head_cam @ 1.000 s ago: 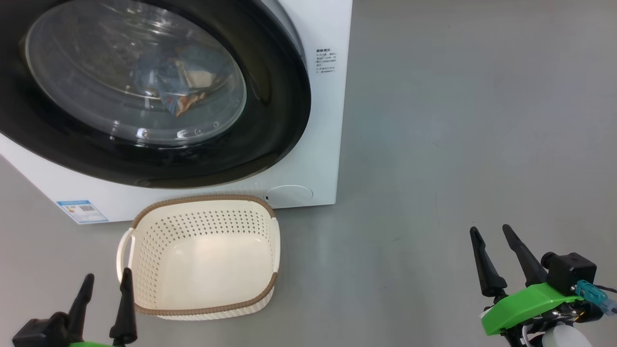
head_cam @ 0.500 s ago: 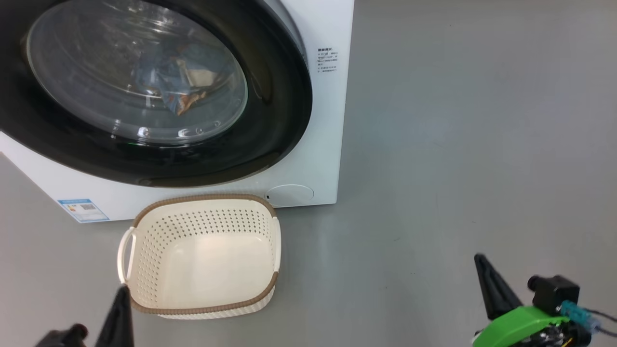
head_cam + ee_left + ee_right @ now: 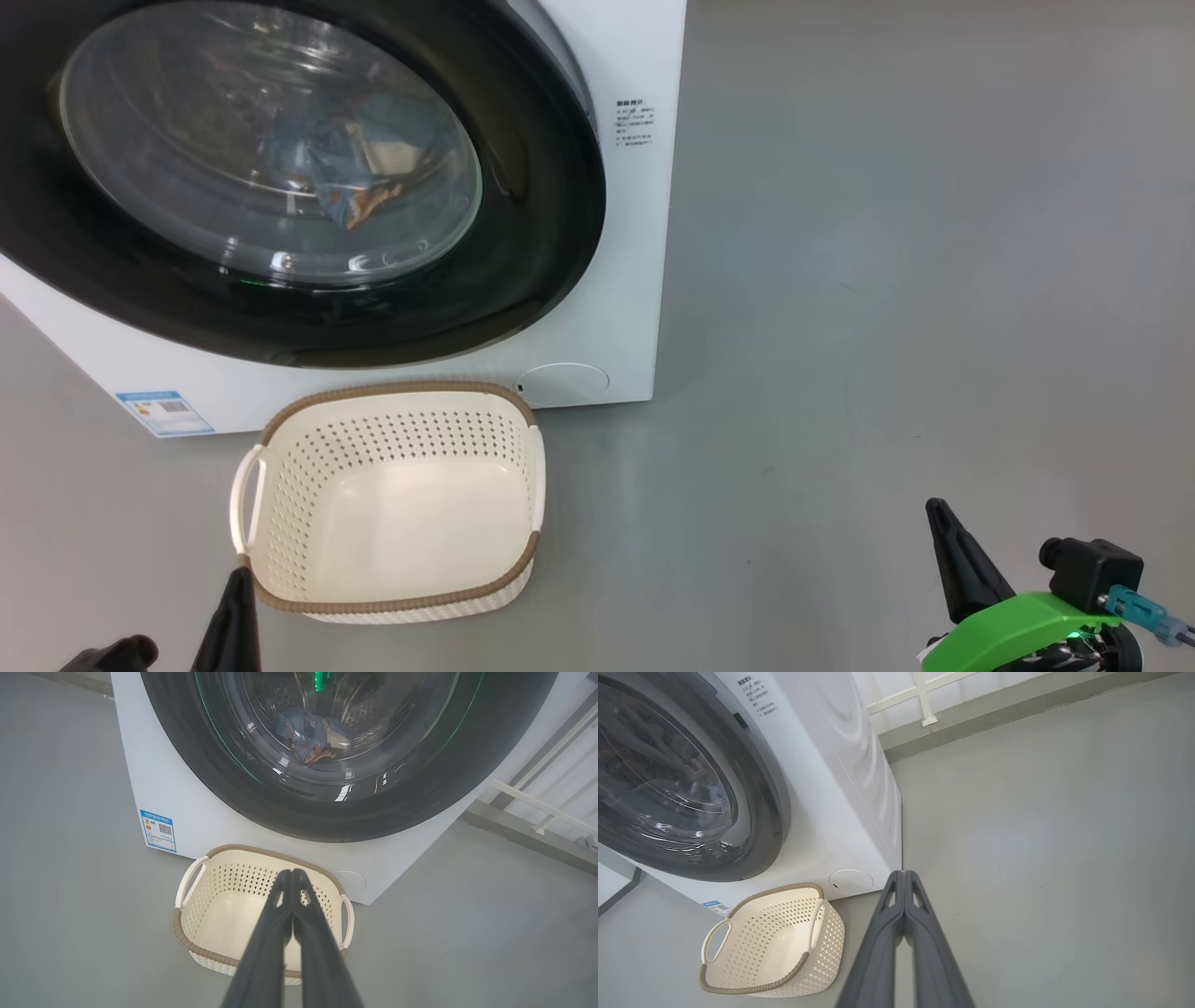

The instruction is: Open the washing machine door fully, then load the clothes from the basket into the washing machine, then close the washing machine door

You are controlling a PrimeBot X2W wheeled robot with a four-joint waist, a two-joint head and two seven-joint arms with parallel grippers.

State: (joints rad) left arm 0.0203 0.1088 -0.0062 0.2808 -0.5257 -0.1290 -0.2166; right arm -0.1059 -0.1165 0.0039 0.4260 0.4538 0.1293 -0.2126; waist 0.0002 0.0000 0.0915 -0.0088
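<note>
Head view: the washing machine door (image 3: 537, 233) sits shut on the washing machine (image 3: 644, 280), with the clothes (image 3: 350, 177) behind its glass in the drum; that is why the basket (image 3: 397, 385) stands empty on the floor just before it; the left hand (image 3: 292, 873) and right hand (image 3: 904, 873), fingers pressed together on nothing, hang low and clear of the door, since the job looks finished

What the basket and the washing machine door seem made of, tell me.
Basket: likely moulded plastic, matte cream, given its even perforations; brown rim looks woven. Washing machine door: glossy black rim, probably plastic; clear window, probably glass, with sharp reflections.
</note>
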